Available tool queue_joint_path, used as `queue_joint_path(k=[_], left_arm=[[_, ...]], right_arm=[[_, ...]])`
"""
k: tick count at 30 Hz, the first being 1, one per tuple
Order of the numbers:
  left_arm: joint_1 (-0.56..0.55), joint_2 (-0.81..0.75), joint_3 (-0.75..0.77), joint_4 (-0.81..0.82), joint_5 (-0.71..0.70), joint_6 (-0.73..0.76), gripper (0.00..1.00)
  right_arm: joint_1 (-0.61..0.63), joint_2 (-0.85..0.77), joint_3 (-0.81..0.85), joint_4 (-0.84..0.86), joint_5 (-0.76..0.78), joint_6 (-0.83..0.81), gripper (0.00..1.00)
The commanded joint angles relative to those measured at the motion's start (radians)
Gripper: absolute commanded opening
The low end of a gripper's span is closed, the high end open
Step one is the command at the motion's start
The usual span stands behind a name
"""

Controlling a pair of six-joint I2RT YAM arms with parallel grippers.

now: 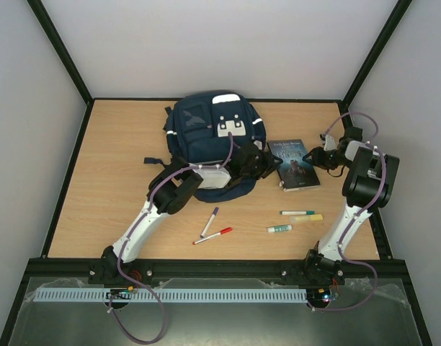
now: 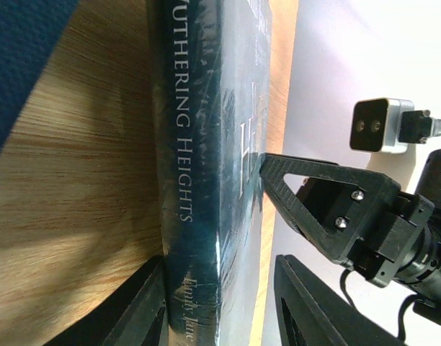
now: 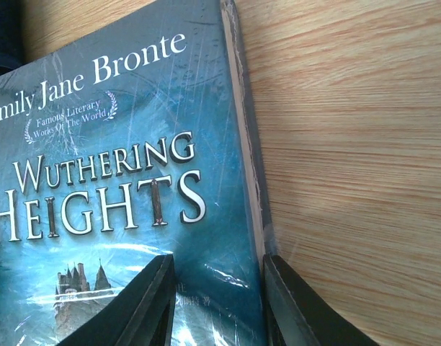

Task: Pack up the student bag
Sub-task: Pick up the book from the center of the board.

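The student bag (image 1: 210, 137), a navy backpack with white patches, lies at the middle back of the table; a corner of it (image 2: 26, 58) shows in the left wrist view. To its right lies a teal book, "Wuthering Heights" (image 1: 294, 164). My left gripper (image 1: 262, 164) straddles the book's spine (image 2: 184, 180). One of its fingers (image 2: 145, 303) touches the spine, while a narrow gap shows beside the other. My right gripper (image 1: 320, 157) is open at the book's opposite edge (image 3: 242, 166), one finger (image 3: 145, 303) on the cover. Its finger (image 2: 307, 194) shows touching the cover.
In front of the bag lie a purple marker (image 1: 210, 220) and a red marker (image 1: 213, 236). Near the right arm's base lie a green marker (image 1: 297, 213), a yellow highlighter (image 1: 312, 218) and a glue stick (image 1: 279, 229). Black frame rails border the table.
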Motion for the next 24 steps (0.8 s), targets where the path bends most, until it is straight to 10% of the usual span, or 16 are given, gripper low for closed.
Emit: queue_joint_path(k=[1,7,24], left_arm=[[-0.022,-0.013,0.024,0.341,0.091,-0.023,0.40],[-0.025,-0.001,0.084,0.229,0.084,0.002,0.56],[-0.013,-0.043,0.051,0.211,0.088,-0.010,0.03]], right_arm=[[0.058,0.068,-0.064,-0.226,-0.045,-0.022,0.32],[0.058,0.064,-0.064,-0.234,-0.054,-0.025,0.32],[0.022,0.009,-0.041,-0.290,-0.134,-0.043,0.33]])
